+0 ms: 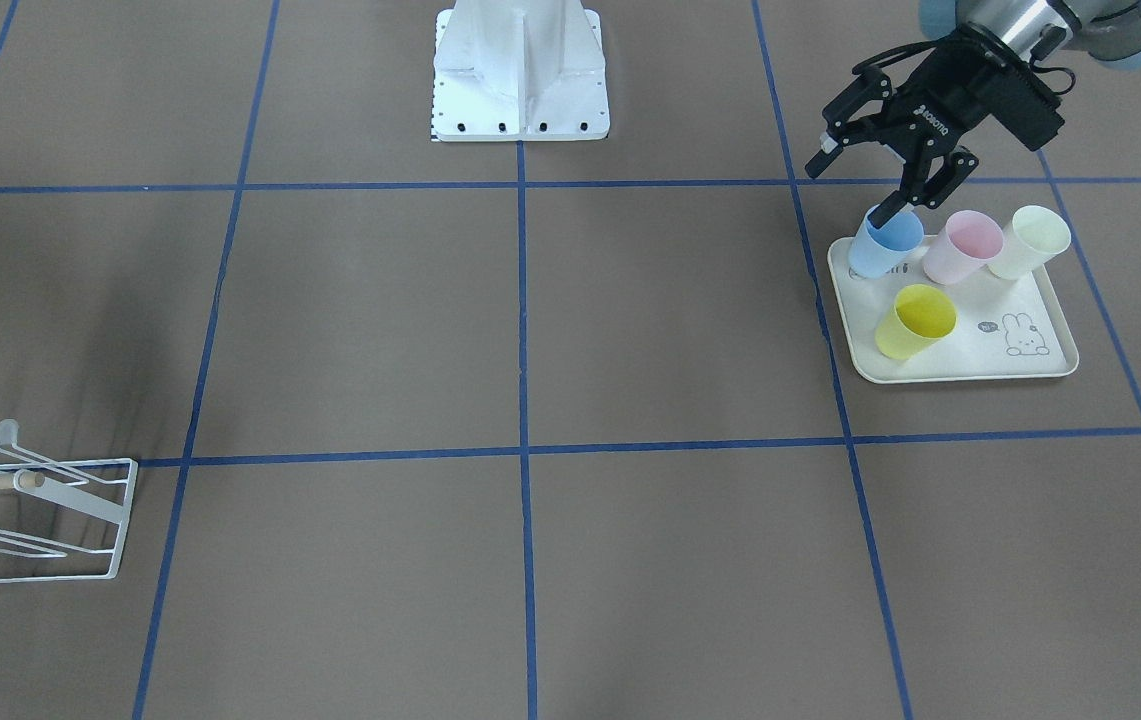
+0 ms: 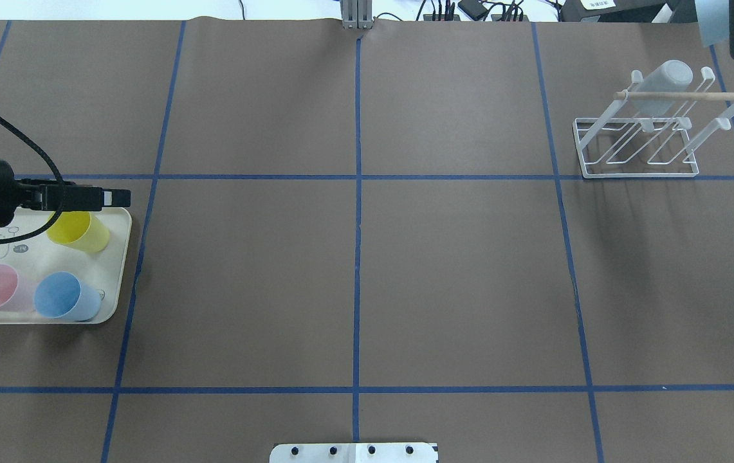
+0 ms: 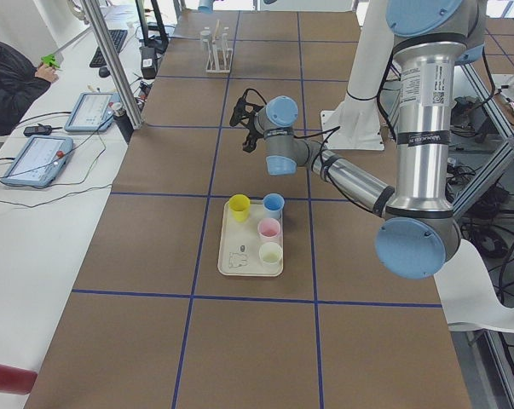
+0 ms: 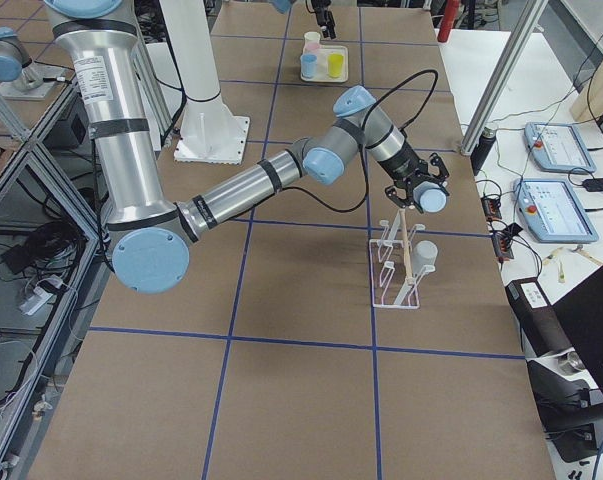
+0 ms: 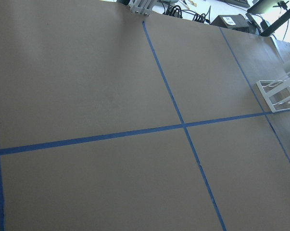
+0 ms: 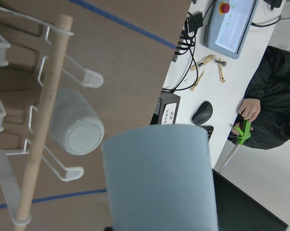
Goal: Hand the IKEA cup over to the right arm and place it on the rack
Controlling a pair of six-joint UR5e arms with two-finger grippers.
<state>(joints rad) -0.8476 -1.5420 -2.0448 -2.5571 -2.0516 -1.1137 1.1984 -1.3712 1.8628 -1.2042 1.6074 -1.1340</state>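
The right tool grasps the pale blue-grey plastic cup just above the white wire rack. The left tool is released, well apart from the rack. Risk: the cup clips the wooden dowel or the hung grey cup, misses its prong and drops.

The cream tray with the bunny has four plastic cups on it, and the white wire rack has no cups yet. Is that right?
Not quite. The white wire rack already holds one grey cup; the overhead exterior view shows it. The right gripper holds a second, pale blue cup near it. The cream bunny tray does hold four plastic cups.
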